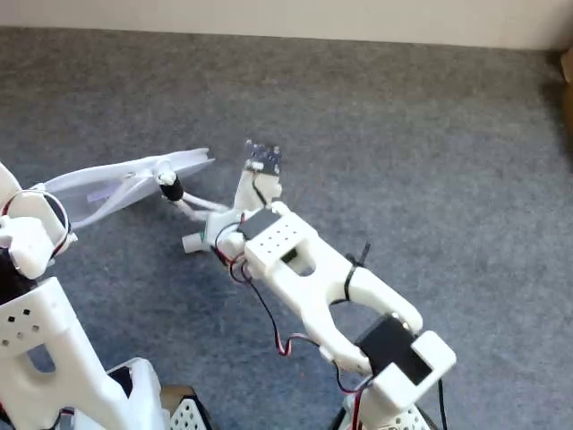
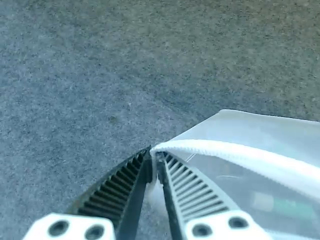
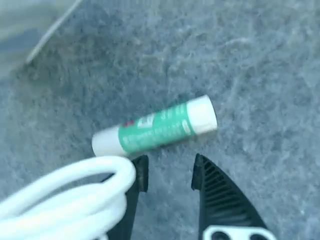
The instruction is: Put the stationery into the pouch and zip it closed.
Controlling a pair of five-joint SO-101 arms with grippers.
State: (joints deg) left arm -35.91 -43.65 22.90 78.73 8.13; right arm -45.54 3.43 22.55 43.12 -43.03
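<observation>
Two pincers, only the right low: left pincer (image 2: 154, 159) seemingly clamps pouch (image 2: 260, 150), right pincer (image 3: 170, 167) parted.

Pouch (image 2: 250, 130) cut off by left wrist view edge; greenish thing (image 2: 274, 204) inside, I cannot identify, blurred.

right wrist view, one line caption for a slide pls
Open right gripper near a green-and-white glue stick lying on grey carpet.

A grey short-pile carpet (image 1: 430, 134) is covering the whole surface under soft, even light, and a pale cream wall strip (image 1: 313, 18) is running along its far edge.
</observation>
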